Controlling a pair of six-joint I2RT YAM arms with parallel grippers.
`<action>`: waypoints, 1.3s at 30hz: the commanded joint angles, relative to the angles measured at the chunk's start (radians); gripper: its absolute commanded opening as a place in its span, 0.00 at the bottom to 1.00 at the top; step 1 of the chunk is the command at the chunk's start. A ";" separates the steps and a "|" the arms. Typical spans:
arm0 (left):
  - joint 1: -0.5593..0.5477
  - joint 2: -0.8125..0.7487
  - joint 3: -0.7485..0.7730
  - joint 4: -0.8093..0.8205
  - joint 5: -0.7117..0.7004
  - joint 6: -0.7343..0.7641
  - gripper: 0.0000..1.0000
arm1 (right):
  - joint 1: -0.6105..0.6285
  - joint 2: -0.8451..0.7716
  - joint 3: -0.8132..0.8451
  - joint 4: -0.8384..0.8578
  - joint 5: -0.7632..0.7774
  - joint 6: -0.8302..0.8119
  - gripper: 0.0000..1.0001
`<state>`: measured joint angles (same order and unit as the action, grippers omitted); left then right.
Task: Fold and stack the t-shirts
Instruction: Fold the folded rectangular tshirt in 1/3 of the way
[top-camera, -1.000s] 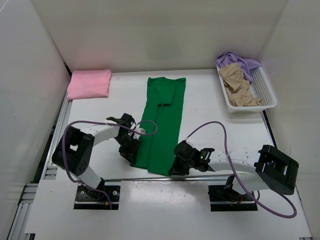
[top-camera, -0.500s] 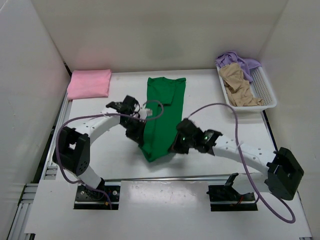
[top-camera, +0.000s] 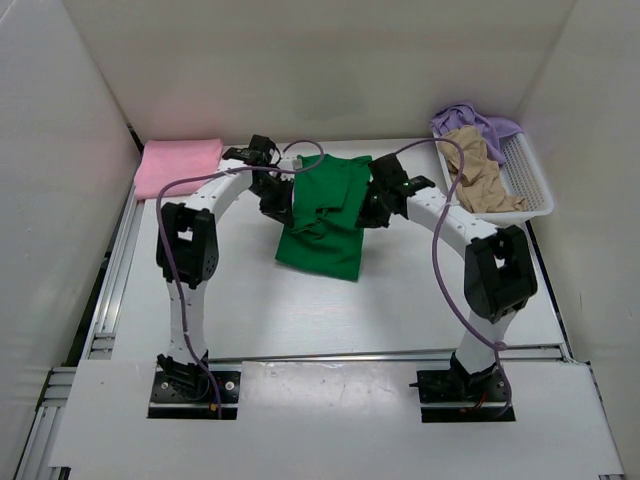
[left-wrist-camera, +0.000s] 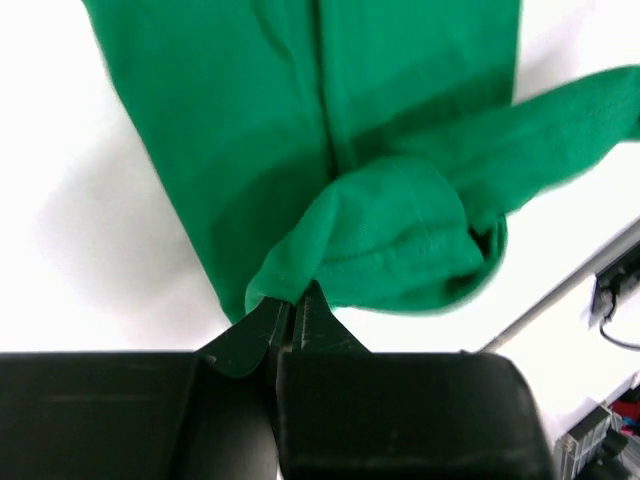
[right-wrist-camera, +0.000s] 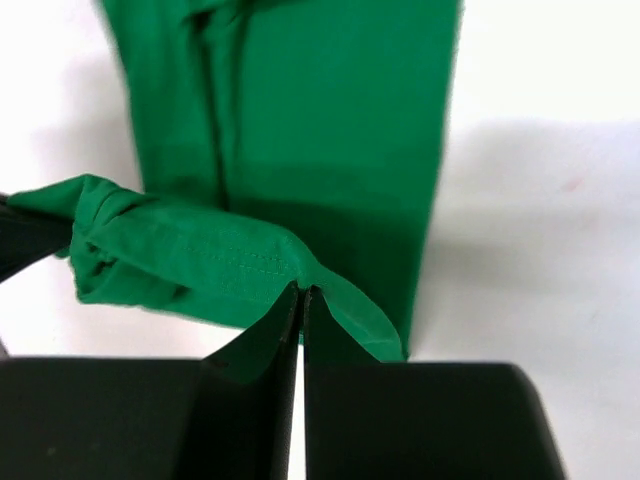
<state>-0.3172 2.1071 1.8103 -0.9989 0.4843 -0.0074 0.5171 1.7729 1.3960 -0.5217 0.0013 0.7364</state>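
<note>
Plain green shirt (top-camera: 320, 245), right of the folded pink shirt (top-camera: 180, 167), doubled over; left jaws and right jaws pinch its raised hem.

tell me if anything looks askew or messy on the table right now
The green t-shirt, pinched by the left gripper and right gripper, is mid-fold: its lifted hem is bunched and its near edge slants. The lavender t-shirt spills over the far rim of the white basket, crumpled beside the tan t-shirt. Nothing looks damaged.
</note>
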 joint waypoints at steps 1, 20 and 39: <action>0.016 0.028 0.121 -0.029 0.000 0.007 0.10 | -0.064 0.040 0.069 -0.044 -0.036 -0.052 0.00; 0.142 0.067 0.171 -0.029 -0.179 0.007 0.66 | -0.221 0.311 0.388 -0.143 -0.192 -0.155 0.59; 0.009 0.056 -0.186 0.065 -0.079 0.007 0.56 | -0.006 0.143 -0.230 0.183 -0.305 0.138 0.49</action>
<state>-0.3042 2.1372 1.6054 -0.9585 0.3752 -0.0120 0.5144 1.8851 1.1667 -0.3985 -0.3065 0.8219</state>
